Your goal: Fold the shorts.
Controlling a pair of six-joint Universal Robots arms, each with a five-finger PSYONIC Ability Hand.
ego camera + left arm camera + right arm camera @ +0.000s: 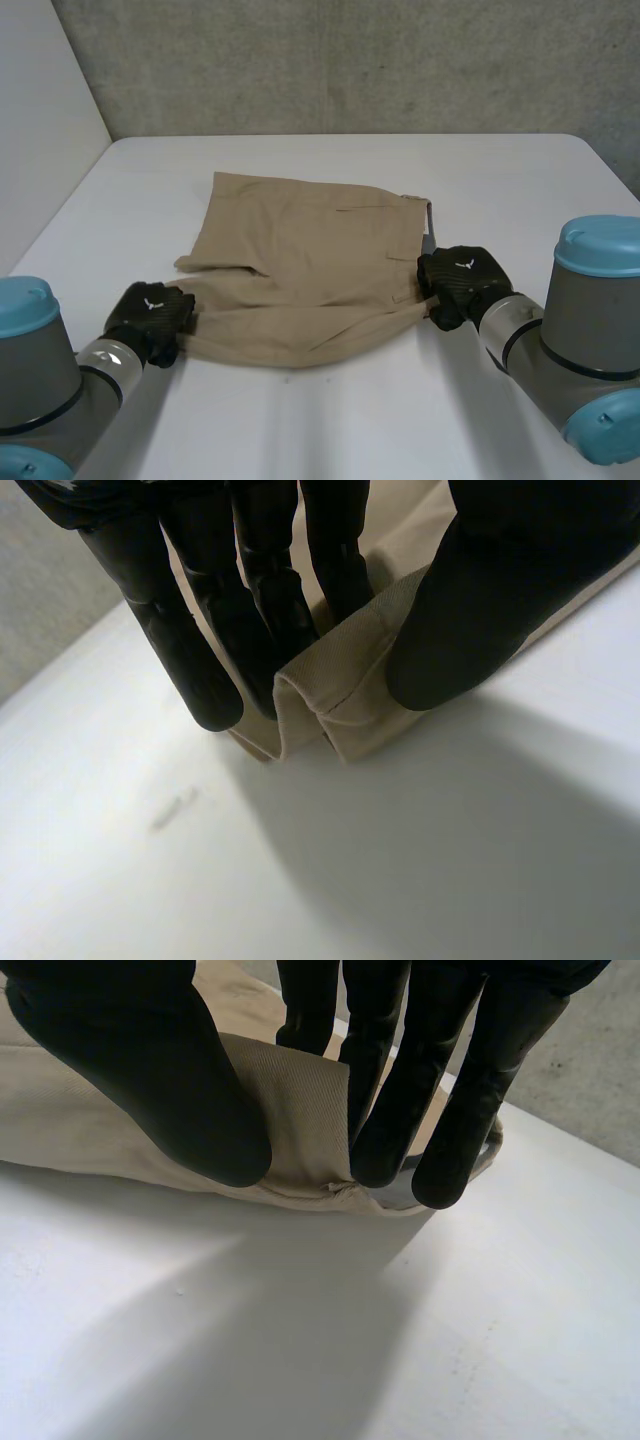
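Tan shorts (300, 270) lie flat in the middle of the white table (330, 420), waistband toward the right arm, leg hems toward the left arm. My left hand (150, 315) is at the near hem corner; in its wrist view the thumb (470, 610) and fingers (200, 630) pinch a raised fold of the hem (340, 695). My right hand (462, 282) is at the near waistband corner, and its thumb (160, 1080) and fingers (400, 1110) pinch the waistband edge (300, 1120) just off the table.
A grey wall (350, 60) rises behind the table's far edge. Bare white tabletop runs along the front, between the two arms, and beyond the shorts toward the back.
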